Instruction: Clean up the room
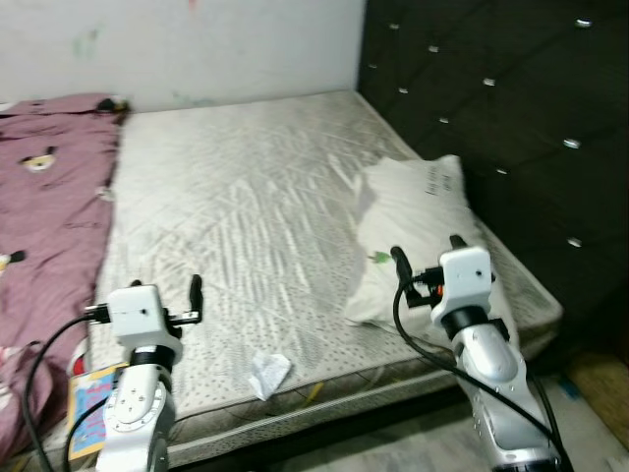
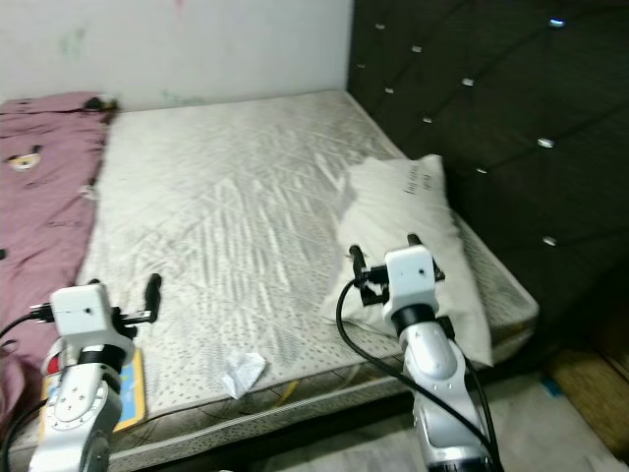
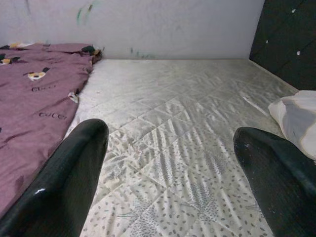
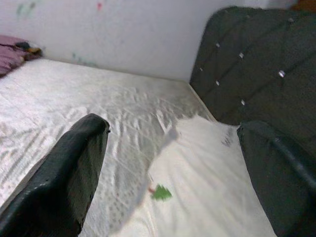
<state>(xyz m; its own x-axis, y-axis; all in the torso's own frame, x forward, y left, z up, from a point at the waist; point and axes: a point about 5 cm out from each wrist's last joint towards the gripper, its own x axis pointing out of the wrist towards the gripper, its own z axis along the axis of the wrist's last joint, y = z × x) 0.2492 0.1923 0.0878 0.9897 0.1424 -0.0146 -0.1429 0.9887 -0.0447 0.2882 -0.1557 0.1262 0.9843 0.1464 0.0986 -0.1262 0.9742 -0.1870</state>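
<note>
A white pillow (image 1: 418,211) lies on the right side of the bare mattress (image 1: 236,187), beside the black headboard. A crumpled white tissue (image 1: 268,374) sits near the mattress's front edge. My right gripper (image 1: 428,251) hovers open over the pillow's near end, nothing between its fingers; the right wrist view looks along the pillow (image 4: 197,177). My left gripper (image 3: 170,132) is open and empty above the front left of the mattress, left of the tissue. A purple blanket (image 1: 44,216) covers the bed's left side.
The black tufted headboard (image 1: 511,118) runs along the right, a white wall (image 1: 197,39) at the back. A colourful book (image 1: 90,405) lies at the mattress's front left corner under my left arm. Floor shows at the lower right.
</note>
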